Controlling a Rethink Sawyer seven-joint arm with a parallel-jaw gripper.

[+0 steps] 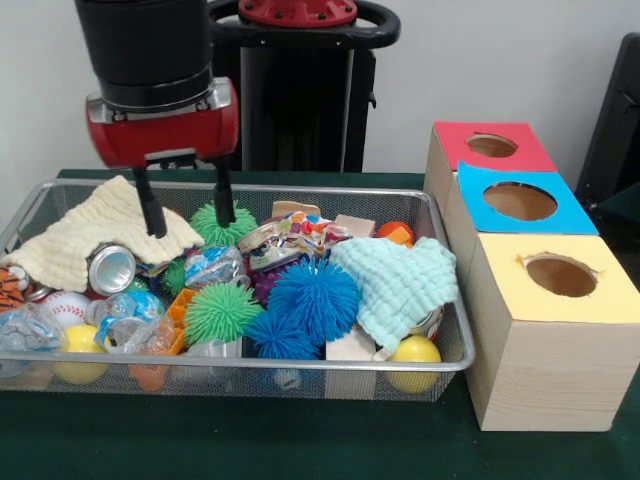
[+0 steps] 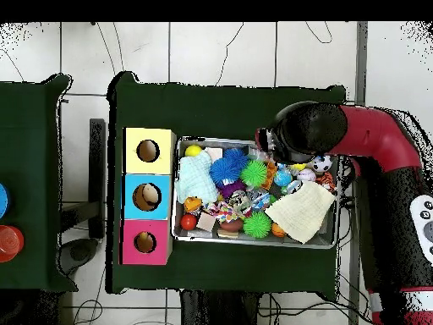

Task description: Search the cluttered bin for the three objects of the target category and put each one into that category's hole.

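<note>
The wire mesh bin [image 1: 300, 367] is full of clutter; it also shows in the overhead view [image 2: 331, 241]. An orange plush with black tiger stripes [image 1: 11, 287] lies at its left end, partly cut off. The other two plush toys are hidden. My gripper [image 1: 190, 226] hangs open and empty over the bin's near edge, left of the middle. One finger is in front of a cream cloth [image 1: 100, 238] and the other in front of a green spiky ball [image 1: 222, 226]. In the overhead view my arm [image 2: 338, 131] hides the gripper. The red-topped box's hole [image 1: 491, 146] [image 2: 145, 242] is at the far right.
A blue-topped box [image 1: 520, 202] and a yellow-topped box [image 1: 560, 276] stand beside the red one, right of the bin. The bin also holds a mint cloth [image 1: 400, 282], blue [image 1: 312, 296] and green [image 1: 220, 312] spiky balls, yellow balls [image 1: 415, 352], a can [image 1: 112, 268] and a baseball [image 1: 62, 305].
</note>
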